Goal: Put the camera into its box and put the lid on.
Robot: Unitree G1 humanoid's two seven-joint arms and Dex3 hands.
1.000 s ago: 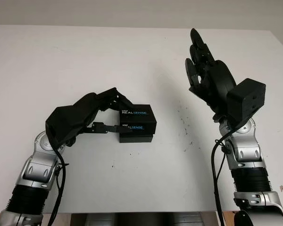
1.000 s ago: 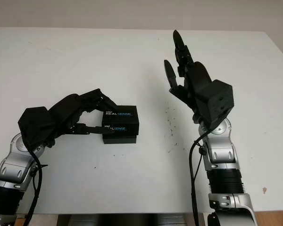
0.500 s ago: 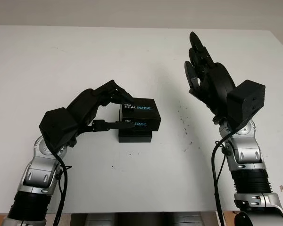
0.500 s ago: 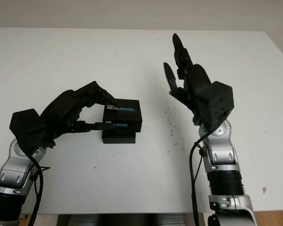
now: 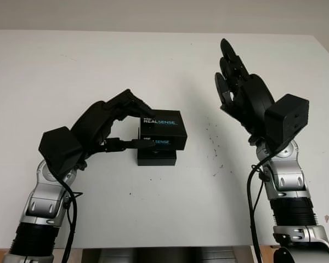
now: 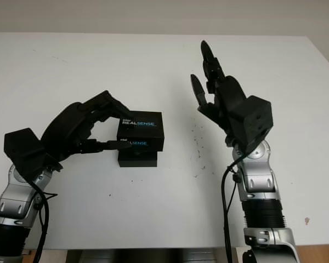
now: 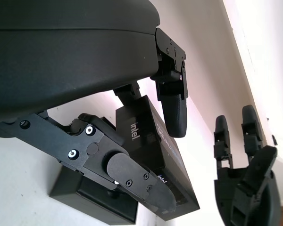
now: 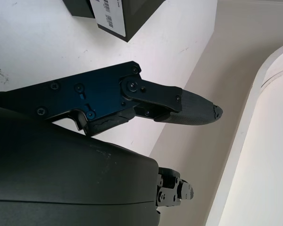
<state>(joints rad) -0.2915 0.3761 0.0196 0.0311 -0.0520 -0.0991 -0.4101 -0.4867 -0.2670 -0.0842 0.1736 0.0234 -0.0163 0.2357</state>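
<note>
Lifted lid (image 5: 163, 128) in left hand (image 5: 112, 123) uncovers box (image 7: 92, 195).

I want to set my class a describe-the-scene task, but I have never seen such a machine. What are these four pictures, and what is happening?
This is a humanoid robot with two arms and black three-finger hands. Two pictures come from cameras on its head, looking down at a white table; the other two come from cameras at its wrists. The left hand grips the black Intel RealSense lid, holding it just above the black box base, which sits on the table. The right hand is open, raised above the table to the right.
</note>
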